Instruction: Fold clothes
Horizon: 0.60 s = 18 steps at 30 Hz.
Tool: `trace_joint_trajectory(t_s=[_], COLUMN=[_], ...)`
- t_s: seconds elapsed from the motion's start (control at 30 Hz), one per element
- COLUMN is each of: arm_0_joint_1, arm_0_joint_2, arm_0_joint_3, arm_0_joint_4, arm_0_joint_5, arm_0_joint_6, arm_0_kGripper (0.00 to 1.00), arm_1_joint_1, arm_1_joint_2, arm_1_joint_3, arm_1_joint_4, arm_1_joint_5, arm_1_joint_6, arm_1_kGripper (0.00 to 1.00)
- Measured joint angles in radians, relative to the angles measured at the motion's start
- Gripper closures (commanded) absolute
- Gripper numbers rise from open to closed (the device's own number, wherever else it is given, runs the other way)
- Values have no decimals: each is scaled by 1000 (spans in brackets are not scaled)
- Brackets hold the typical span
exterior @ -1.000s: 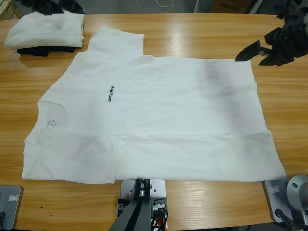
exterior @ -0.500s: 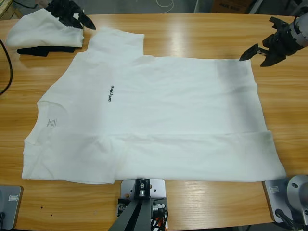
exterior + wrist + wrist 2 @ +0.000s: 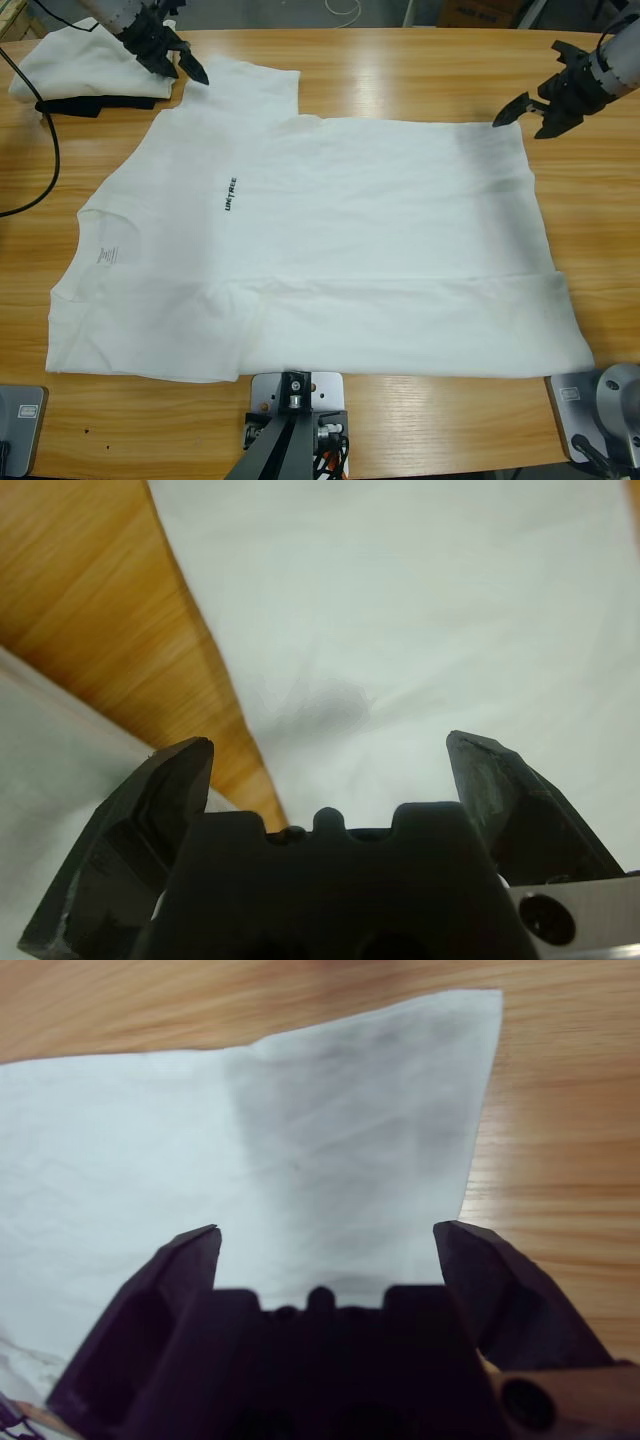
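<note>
A white T-shirt (image 3: 330, 240) lies on the wooden surface (image 3: 420, 75) with its near side folded in, its round neck toward the high view's left edge and its hem toward the right. Small black chest lettering (image 3: 231, 195) shows on the front, and a grey label (image 3: 106, 256) sits inside the neck. The far sleeve (image 3: 250, 85) points toward the top of the high view.

The left pincer (image 3: 180, 62) hangs at the upper left, over the edge of that far sleeve, with its jaws apart and nothing between them. In the left wrist view, the left pincer (image 3: 330, 755) looks down on white cloth with a strip of bare wood beside it.

The right pincer (image 3: 530, 105) hangs at the upper right, just beside the far hem corner (image 3: 515, 128), jaws spread and empty. The right wrist view looks along it onto that same corner (image 3: 480, 1010).

At the far left corner a folded white T-shirt (image 3: 85, 68) rests on top of a folded black garment (image 3: 85, 104), near the left pincer.
</note>
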Motion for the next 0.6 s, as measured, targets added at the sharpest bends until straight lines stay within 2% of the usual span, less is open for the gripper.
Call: trace_joint_trajectory(t_s=[0.13, 0.6], arm_0_joint_1=[-22, -60], arm_0_joint_2=[28, 50], arm_0_joint_3=[-41, -86], arm_0_joint_4=[25, 53], arm_0_joint_5=[66, 86], arm_0_joint_6=[0, -44], arm_0_kGripper=[178, 170], arm_1_joint_1=[-1, -28], arm_1_joint_2=[1, 10], arm_1_joint_3=[0, 0], arm_1_joint_4=[-7, -17], arm_1_joint_5=[0, 0], arm_1_joint_6=[0, 0], arm_1_kGripper=[138, 136])
